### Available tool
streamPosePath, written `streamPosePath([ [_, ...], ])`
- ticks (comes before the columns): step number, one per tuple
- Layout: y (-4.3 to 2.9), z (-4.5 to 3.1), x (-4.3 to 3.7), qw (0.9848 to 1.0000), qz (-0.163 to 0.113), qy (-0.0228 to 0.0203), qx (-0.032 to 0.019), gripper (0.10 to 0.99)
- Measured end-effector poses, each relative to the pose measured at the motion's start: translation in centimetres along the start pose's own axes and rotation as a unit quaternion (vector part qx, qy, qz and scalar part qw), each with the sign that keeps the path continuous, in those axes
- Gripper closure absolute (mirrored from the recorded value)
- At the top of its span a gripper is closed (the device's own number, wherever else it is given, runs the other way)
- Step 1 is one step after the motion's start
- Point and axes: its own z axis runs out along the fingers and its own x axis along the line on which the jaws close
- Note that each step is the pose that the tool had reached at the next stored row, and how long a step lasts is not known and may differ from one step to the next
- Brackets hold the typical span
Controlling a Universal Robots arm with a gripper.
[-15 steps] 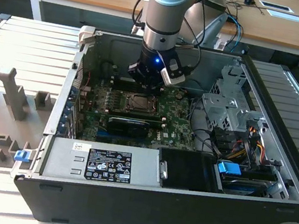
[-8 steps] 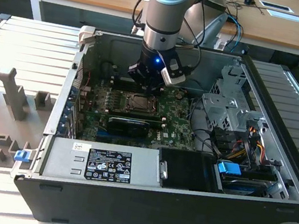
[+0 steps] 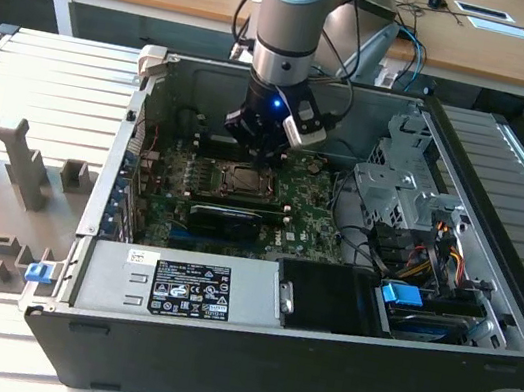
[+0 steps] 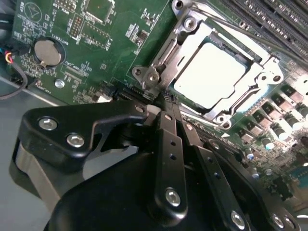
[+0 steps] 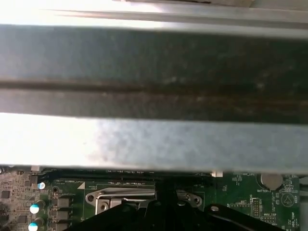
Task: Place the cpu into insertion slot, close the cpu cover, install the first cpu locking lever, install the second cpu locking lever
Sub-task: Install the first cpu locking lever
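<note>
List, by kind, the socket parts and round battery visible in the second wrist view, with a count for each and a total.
cpu: 1
cpu cover: 1
coin battery: 1
gripper: 1
Total: 4

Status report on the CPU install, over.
Gripper shut, fingertips at the socket's edge by a locking lever. Cpu seated in the insertion slot, cpu cover down over it. Nothing in the way.
</note>
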Motion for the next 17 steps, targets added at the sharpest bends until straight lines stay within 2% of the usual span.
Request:
streamPosePath([
  [3, -0.01, 0.31, 0.0, 1.0, 0.0, 0.0004, 0.0068, 0.98],
  [7, 0.0, 0.52, 0.0, 1.0, 0.0, 0.0003, 0.0078, 0.98],
  [9, 0.03, 0.6, 0.0, 1.0, 0.0, 0.0002, 0.0042, 0.98],
  [10, 0.02, 0.6, 0.0, 1.0, 0.0, 0.0, -0.0027, 0.98],
  [11, 0.02, 0.61, 0.0, 1.0, 0.0, -0.0002, -0.0068, 0.98],
  [13, 0.05, 0.65, -0.01, 0.9998, 0.001, -0.0008, -0.0199, 0.98],
  [15, 0.08, 0.38, -0.02, 0.9998, 0.001, -0.001, -0.0221, 0.98],
  [17, 0.14, -0.51, -0.05, 0.9998, 0.001, -0.0008, -0.0216, 0.98],
])
